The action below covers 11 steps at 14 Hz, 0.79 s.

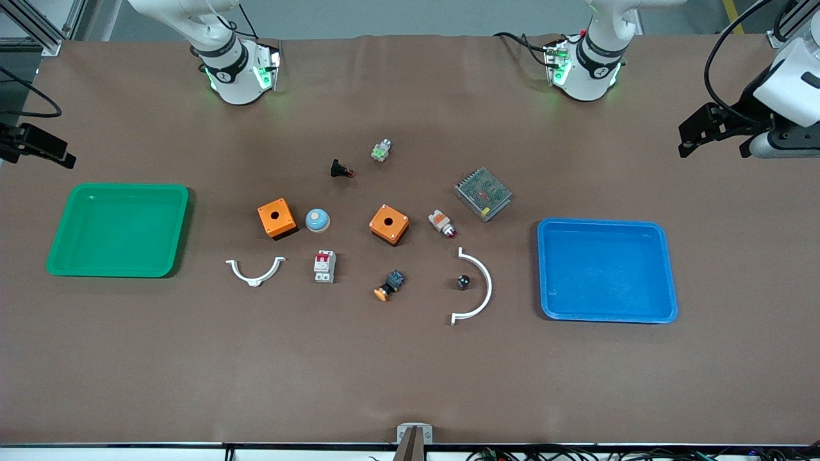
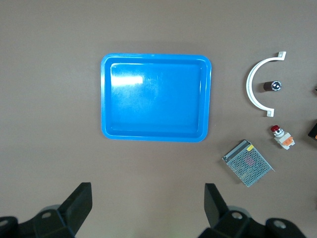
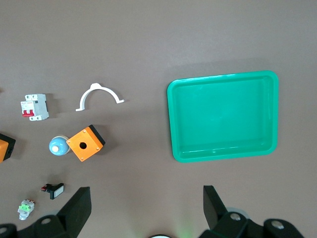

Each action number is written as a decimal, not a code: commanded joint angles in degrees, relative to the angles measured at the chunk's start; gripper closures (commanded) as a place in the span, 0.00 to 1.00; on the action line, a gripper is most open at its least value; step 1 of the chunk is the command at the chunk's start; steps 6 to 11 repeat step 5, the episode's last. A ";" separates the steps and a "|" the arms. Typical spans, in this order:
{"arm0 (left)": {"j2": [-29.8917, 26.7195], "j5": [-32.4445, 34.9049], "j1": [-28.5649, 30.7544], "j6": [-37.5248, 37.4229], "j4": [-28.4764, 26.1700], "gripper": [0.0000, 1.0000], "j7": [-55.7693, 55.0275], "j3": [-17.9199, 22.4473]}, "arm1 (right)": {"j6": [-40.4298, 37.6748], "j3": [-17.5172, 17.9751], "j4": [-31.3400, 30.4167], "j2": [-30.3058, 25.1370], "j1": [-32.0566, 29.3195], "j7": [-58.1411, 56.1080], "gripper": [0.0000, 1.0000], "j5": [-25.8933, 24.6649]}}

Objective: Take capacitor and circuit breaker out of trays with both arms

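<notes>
Both trays sit empty: the green tray [image 1: 118, 229] at the right arm's end of the table, the blue tray [image 1: 606, 270] at the left arm's end. Your two targets already lie on the bare table between them.

The circuit breaker [image 1: 325, 266] stands mid-table, nearer the green tray. The capacitor [image 1: 462, 280] sits inside the curve of a white bracket [image 1: 477, 286], near the blue tray.

The left claw [image 2: 147, 210] hangs wide and empty over the table's edge by the blue tray. The right claw [image 3: 146, 210] hangs wide and empty by the green tray.

Risks:
- The capacitor is tiny and round; a poor pinch could roll it, and the bracket crowds your approach.
- Lookalikes nearby: the red-tipped lamp [image 1: 442, 223] and the orange-capped button [image 1: 389, 285].

No readable writing or brand anywhere.
</notes>
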 commanded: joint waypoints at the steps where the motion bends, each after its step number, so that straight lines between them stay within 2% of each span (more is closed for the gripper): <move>1: 0.06 -0.04 0.19 -0.92 0.75 0.00 0.71 -0.34 | -0.43 0.63 3.35 0.94 -0.90 -0.29 0.00 0.15; 11: -0.12 -0.04 0.36 -1.62 0.75 0.00 0.88 -0.34 | -0.43 0.63 4.85 1.47 -0.73 -0.29 0.00 0.06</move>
